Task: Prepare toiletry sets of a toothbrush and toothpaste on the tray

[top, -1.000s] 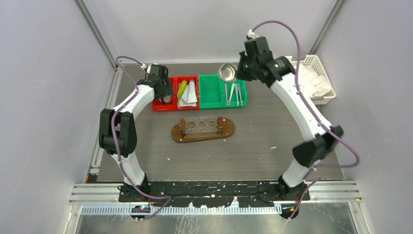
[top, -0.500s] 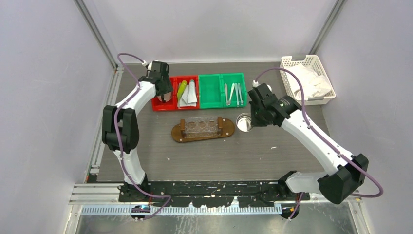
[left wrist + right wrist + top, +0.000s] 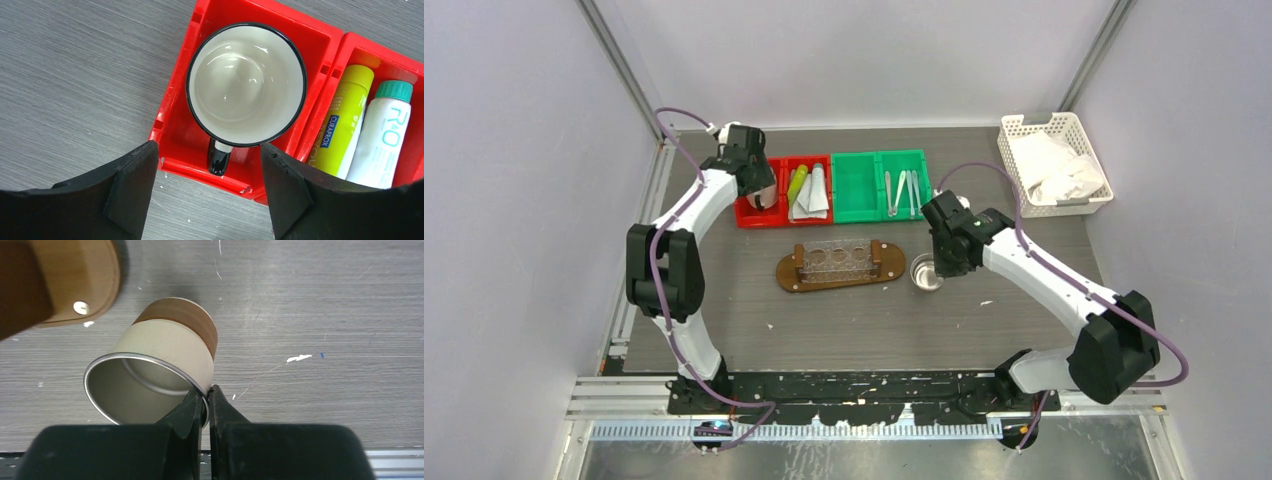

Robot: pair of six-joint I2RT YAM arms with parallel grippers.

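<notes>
Left gripper (image 3: 209, 189): jaws spread wide, gripping nothing, hanging straight above a white mug (image 3: 246, 84) with a black rim and handle. The mug stands upright in the left compartment of the red bin (image 3: 172, 127). Left arm reaches to the far left of the table, wrist pointing down. In the next red compartment lie a yellow-green tube (image 3: 345, 125) and a white tube (image 3: 385, 135) with a teal cap, side by side and touching. Green bin (image 3: 856, 188) just to the right: its right half holds the pale toothbrushes (image 3: 902, 192), laid lengthwise. Nearer, at mid-table, is the wooden tray (image 3: 790, 276) carrying a clear rack (image 3: 836, 260); no tube or brush on it. Right gripper (image 3: 206, 401): jaws pressed together on the rim of a metal cup (image 3: 167, 347), cream wall, brown band at its base, just beside the tray's right end. Right arm bends in from the right, wrist down. White basket (image 3: 1021, 128) at far right.
</notes>
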